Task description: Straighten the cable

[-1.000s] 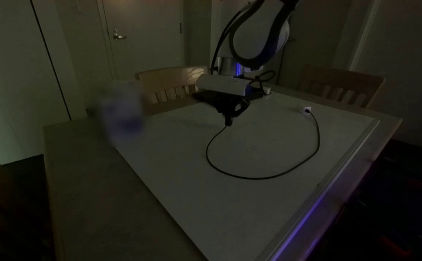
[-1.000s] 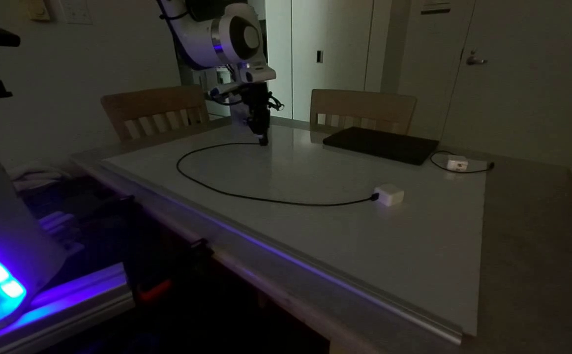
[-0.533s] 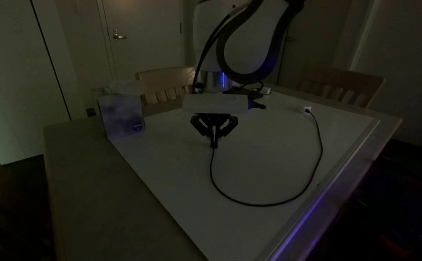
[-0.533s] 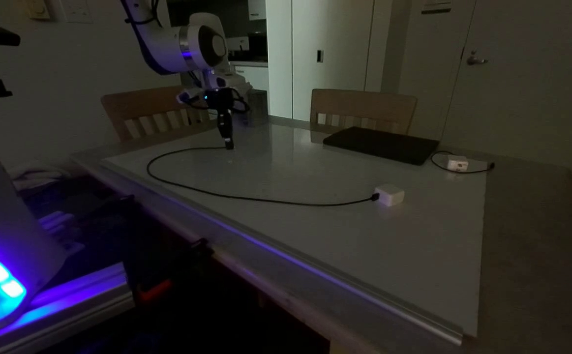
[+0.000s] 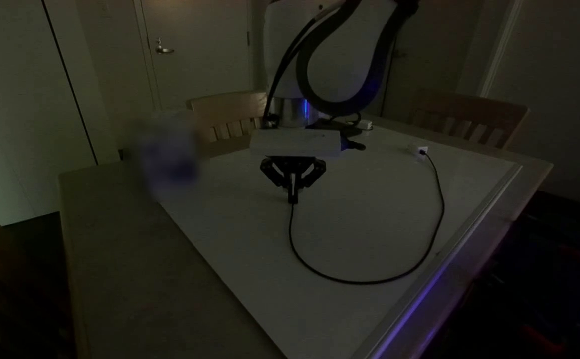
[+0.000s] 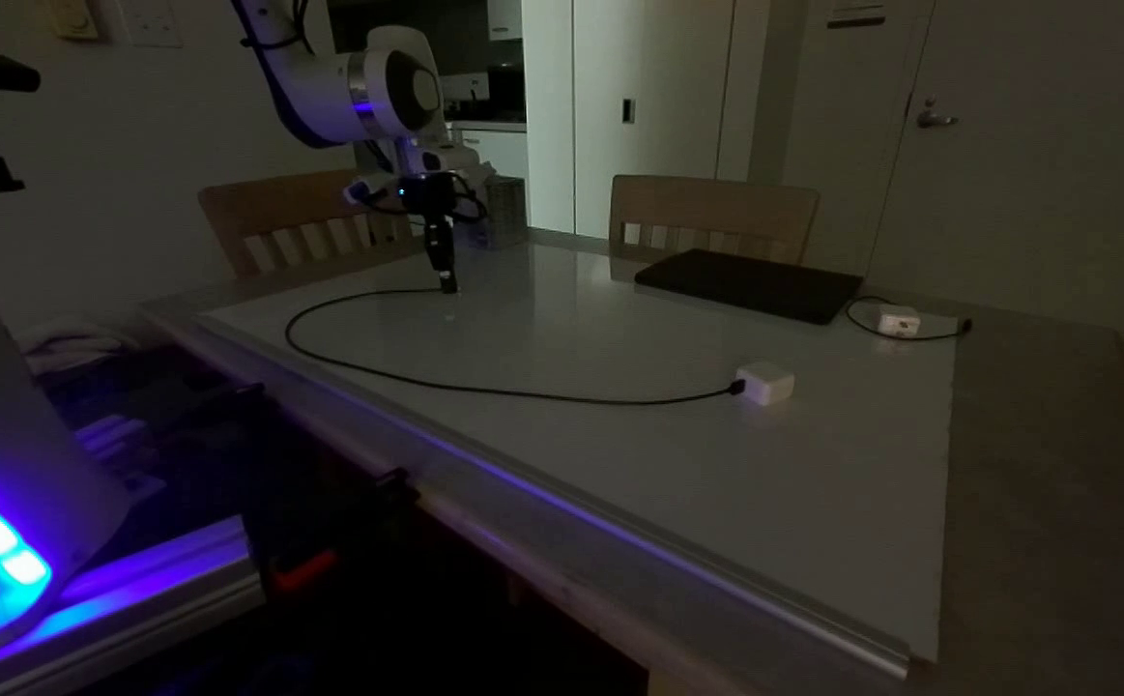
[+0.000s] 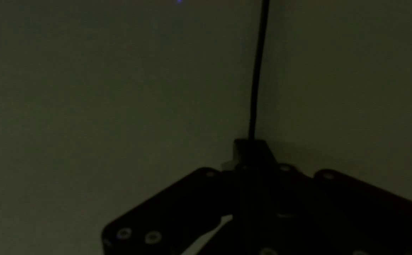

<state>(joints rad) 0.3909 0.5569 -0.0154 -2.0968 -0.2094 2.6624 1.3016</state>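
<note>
Though cable (image 5: 364,282) near one edge (image 5: 441,262), wide board (image 5: 364,224) around claw (image 5: 293,199)

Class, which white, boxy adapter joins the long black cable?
The white, boxy adapter farther from the flat, dark rectangular pad: the long black cable runs from it to the black gripper. The other adapter sits beside another black cord.

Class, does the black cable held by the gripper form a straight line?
No: in an exterior view the black cable curves in a wide U from the gripper across the white board.
</note>
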